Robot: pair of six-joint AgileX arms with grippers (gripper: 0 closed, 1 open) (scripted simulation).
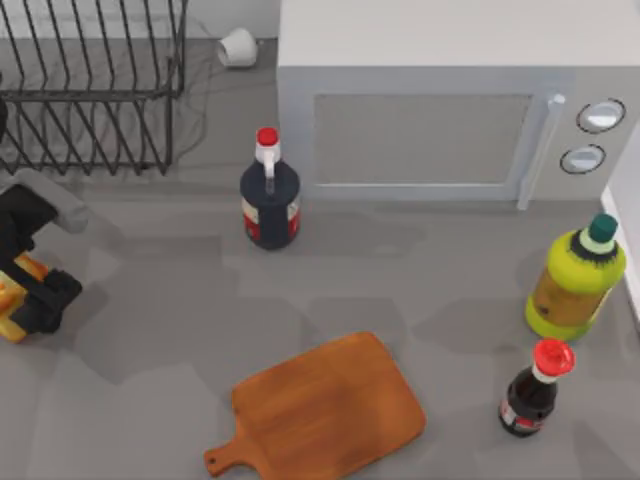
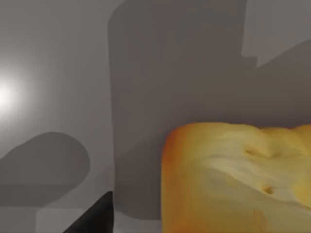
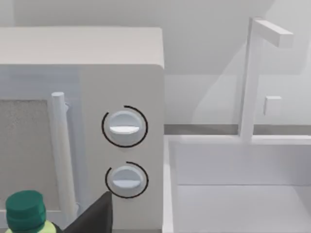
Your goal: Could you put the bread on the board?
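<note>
As seen from above, my left gripper (image 1: 22,292) sits at the worktop's (image 1: 170,330) left edge, bread (image 1: 12,300) at its jaws, well apart from the board (image 1: 330,408). Left wrist view: bread (image 2: 238,179) beside one fingertip (image 2: 97,218); the jaws do not yet grip it.

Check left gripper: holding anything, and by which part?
The left gripper, at the table's left edge, appears open at the bread, not yet holding it. The board is bare.

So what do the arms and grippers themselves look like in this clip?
The left arm at the table's left edge has a grey link and black wrist parts; the left gripper has blocky black fingers. Each wrist view shows one dark, pointed fingertip.
</note>
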